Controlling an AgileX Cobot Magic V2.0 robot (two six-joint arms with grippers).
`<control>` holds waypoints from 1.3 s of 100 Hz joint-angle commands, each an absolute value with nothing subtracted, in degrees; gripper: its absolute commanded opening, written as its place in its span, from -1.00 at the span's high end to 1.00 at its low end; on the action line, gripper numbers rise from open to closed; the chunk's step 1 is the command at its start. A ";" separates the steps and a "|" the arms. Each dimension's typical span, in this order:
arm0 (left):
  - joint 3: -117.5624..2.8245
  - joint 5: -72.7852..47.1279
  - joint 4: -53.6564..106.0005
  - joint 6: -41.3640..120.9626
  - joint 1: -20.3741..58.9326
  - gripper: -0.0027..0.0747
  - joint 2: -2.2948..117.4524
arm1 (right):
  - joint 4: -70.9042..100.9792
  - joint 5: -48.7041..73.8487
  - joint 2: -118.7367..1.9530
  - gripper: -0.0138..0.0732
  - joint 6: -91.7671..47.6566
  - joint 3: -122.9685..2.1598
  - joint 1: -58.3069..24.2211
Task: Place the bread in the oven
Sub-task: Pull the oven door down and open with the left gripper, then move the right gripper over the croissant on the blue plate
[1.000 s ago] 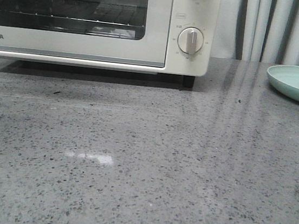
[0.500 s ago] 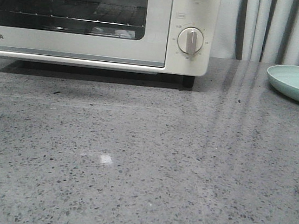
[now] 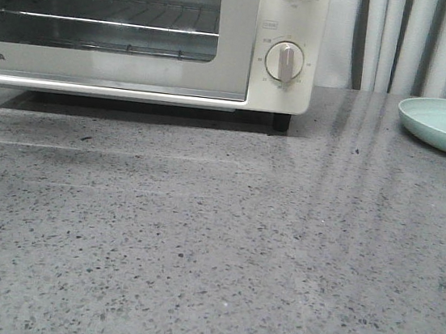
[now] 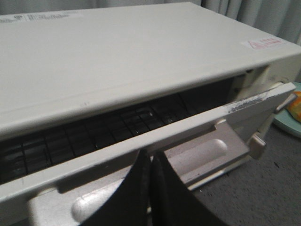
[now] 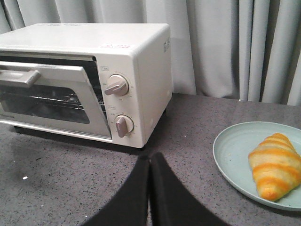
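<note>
Nearest, the grey speckled counter (image 3: pixel 212 255): the bright glare patch seen on it a second ago, and fainter half a second ago, is gone. The right gripper (image 5: pixel 149 162) hangs above the counter with its black fingers pressed together, holding nothing. Just beyond it, toward the robot's right, the bread (image 5: pixel 273 165) lies on the pale green plate (image 5: pixel 230 150), unmoved, well apart from the oven (image 5: pixel 141 70).

Further back, the oven door (image 3: pixel 118 24) has tilted out from the top: the window reflection has lightened, the wire rack (image 3: pixel 127 23) reads clearly, and the lettering sits slightly lower than before. In the right wrist view the door stands ajar. The left gripper (image 4: pixel 150 157) sits at the door's top edge beside the handle (image 4: pixel 188 157), fingers together; whether they touch the door cannot be told
</note>
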State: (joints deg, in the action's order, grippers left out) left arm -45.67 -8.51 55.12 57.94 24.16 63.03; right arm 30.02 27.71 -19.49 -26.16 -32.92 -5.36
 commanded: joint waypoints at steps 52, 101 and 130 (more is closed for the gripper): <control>-34.83 -23.01 53.49 57.69 25.19 0.99 57.46 | 30.63 14.39 -20.54 0.80 -26.71 -34.83 -5.53; -33.90 -32.37 51.53 57.69 25.19 0.99 57.46 | 32.87 13.67 -20.54 0.80 -26.71 -34.83 -5.53; -34.25 -32.67 53.47 54.27 25.19 0.99 47.83 | 30.38 16.28 -28.45 0.79 -26.71 -37.32 -5.53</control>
